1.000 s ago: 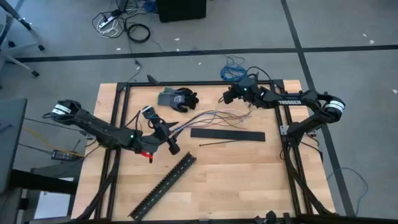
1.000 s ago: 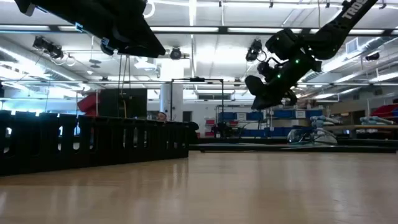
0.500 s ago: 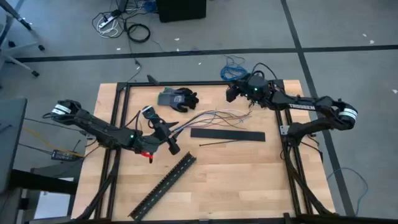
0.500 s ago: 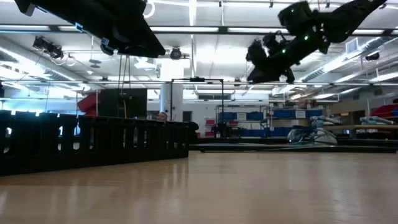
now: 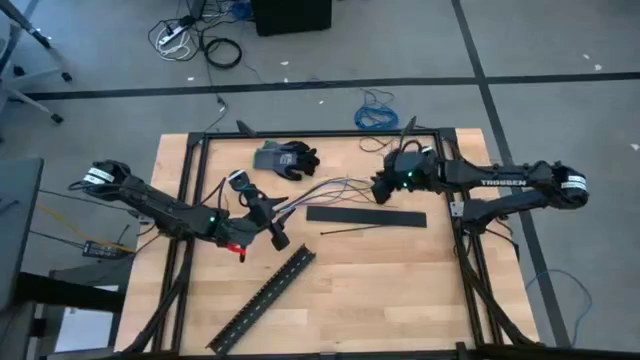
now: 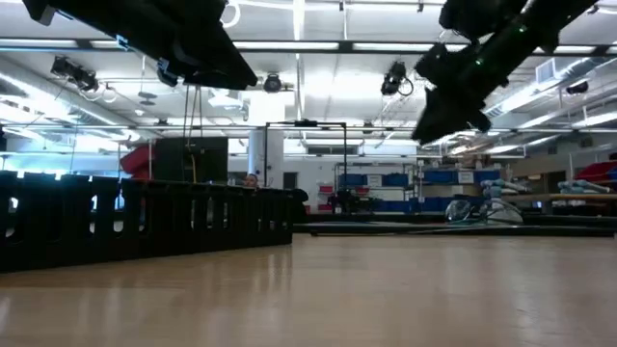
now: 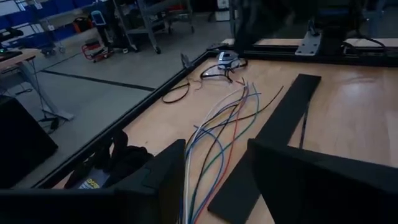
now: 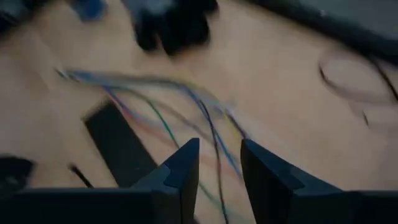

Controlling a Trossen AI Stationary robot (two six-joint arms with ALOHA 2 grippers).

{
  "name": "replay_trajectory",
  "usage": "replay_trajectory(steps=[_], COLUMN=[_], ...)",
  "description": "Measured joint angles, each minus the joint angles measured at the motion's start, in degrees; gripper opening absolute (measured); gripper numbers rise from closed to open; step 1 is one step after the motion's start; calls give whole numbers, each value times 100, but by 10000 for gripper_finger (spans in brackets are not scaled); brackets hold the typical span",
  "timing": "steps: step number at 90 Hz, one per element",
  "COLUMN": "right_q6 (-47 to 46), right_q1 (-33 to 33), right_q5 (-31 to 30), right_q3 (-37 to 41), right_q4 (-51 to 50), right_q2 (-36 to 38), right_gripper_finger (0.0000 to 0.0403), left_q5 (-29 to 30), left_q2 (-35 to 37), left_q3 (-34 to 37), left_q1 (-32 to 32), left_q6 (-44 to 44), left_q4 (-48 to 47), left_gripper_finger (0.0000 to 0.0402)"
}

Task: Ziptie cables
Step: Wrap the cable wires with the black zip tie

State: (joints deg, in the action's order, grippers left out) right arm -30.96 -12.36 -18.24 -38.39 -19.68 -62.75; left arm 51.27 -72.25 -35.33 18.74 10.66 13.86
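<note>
Wooden table carries the cables, a loose fan of thin wires lying just above the frame's centre in the high view, bunched at their left end and splaying toward the right. Directly below them lies a flat black strip, and beneath that a thin black ziptie. A dark glove sits above the wires, and a long toothed black rail lies diagonally toward the lower left.

At centre-left, the left hand sits at the bunched end of the wires; its wrist view shows the strands running between its two fingers, which stand open around the bundle. The right hand hovers over the splayed tips at centre-right, released, with a clear gap between its fingers and the wires lying beyond them on the wood.

My reading is that the gathering step is in hand: one end is bunched, the other not yet collected. The next move calls for the right hand to drop onto the loose tips and pinch them together without scattering such floppy strands, before the ziptie can be fetched and looped around.
</note>
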Motion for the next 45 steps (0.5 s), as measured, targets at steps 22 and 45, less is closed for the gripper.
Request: replay_trajectory(steps=[22, 45], right_q6=[-1220, -960], right_q1=[459, 1245], right_q5=[-182, 353], right_q3=[0, 2], right_q4=[-1257, 109], right_q2=[-398, -1198], right_gripper_finger=[114, 114], left_q5=[-312, -352], left_q2=[0, 0], left_q3=[0, 0], left_q1=[-2, -2], left_q6=[4, 7], left_q4=[-7, 1], left_gripper_finger=[168, 168])
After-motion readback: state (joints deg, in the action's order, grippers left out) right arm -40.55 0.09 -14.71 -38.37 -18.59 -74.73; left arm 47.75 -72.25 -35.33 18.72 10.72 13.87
